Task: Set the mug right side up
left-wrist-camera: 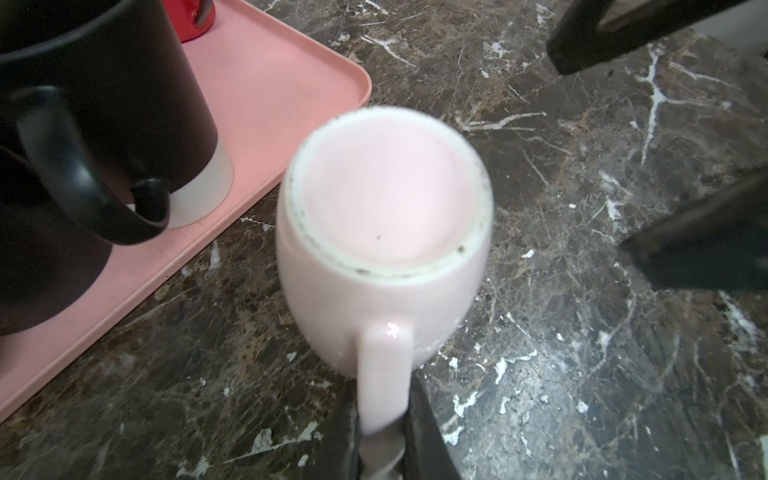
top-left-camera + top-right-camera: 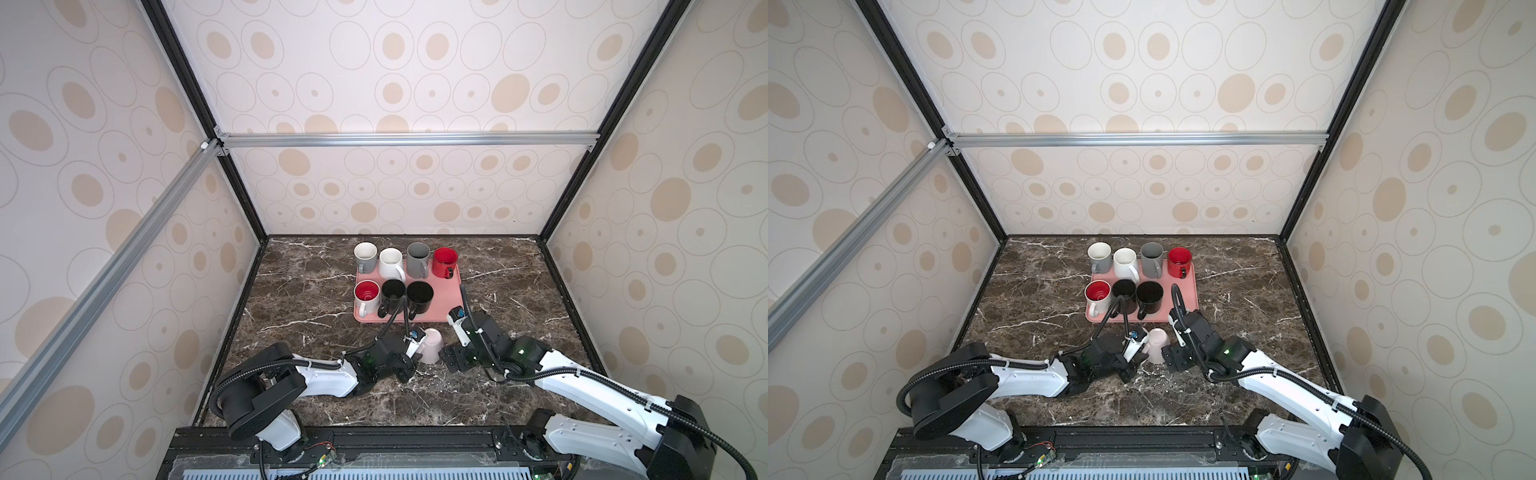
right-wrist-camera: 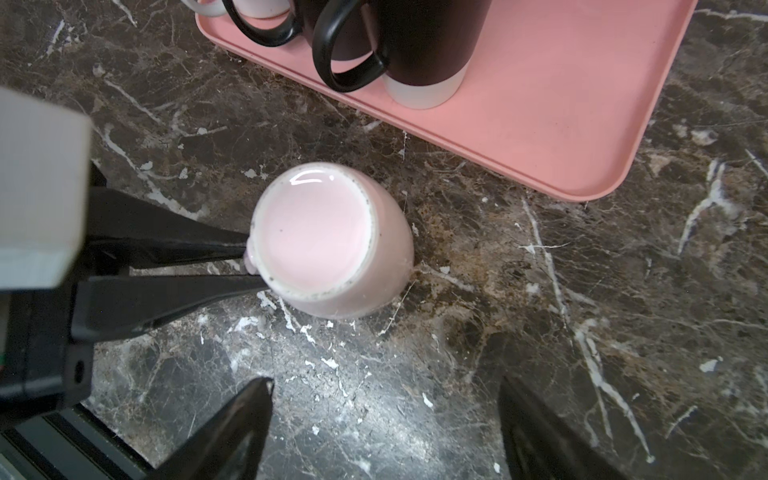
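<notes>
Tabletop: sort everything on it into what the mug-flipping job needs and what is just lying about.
Job: upside-down pink mug; left gripper, shut on its handle; right gripper, open beside it.
Lying about: pink tray; seven upright mugs.

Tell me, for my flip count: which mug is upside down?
The pale pink mug on the marble, base up; all seven on the tray stand mouth up.

Touches left gripper (image 2: 1139,348) to the side of base-up pink mug (image 2: 1158,344), mid-tabletop, just off near edge of pink tray (image 2: 1188,286); holds right gripper (image 2: 1169,356) close at the other side.
</notes>
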